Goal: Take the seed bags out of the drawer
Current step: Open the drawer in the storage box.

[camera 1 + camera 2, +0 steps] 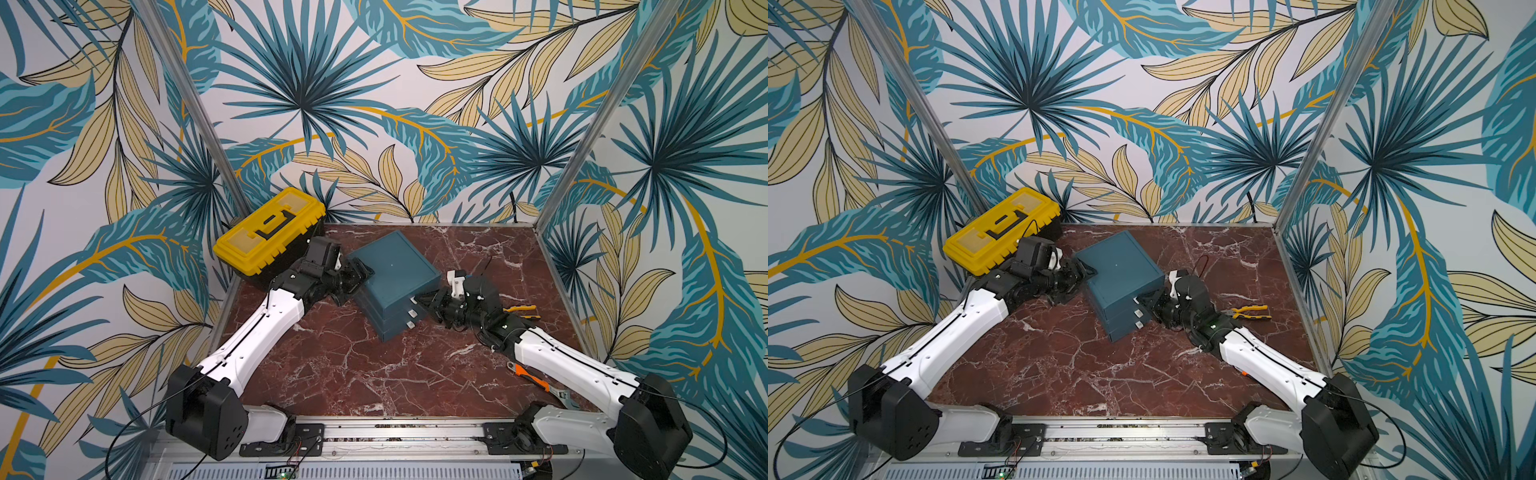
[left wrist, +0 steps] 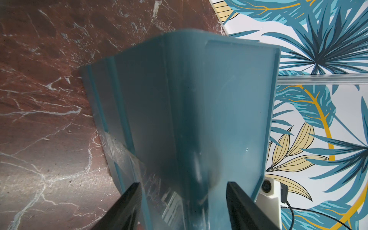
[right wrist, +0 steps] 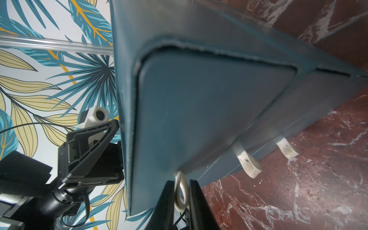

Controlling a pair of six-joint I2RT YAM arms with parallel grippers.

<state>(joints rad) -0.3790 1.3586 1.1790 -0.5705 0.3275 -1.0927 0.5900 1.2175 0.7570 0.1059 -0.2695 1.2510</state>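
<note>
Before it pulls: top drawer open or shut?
Shut. The top drawer front sits flush in the cabinet, only a thin seam around it; the right gripper is closed on its pull loop.

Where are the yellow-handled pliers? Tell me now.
In a top view the yellow-handled pliers lie flat on the marble table, on the robot's right side, just beyond the right arm's wrist and apart from the blue drawer unit.

Teal three-drawer cabinet (image 1: 395, 270) upright and askew at mid marble table (image 1: 332, 374), front angled toward the near right. All three drawers shut, top drawer (image 3: 209, 111) flush in its frame. White loop pull (image 3: 180, 191) hanging from its front.
</note>
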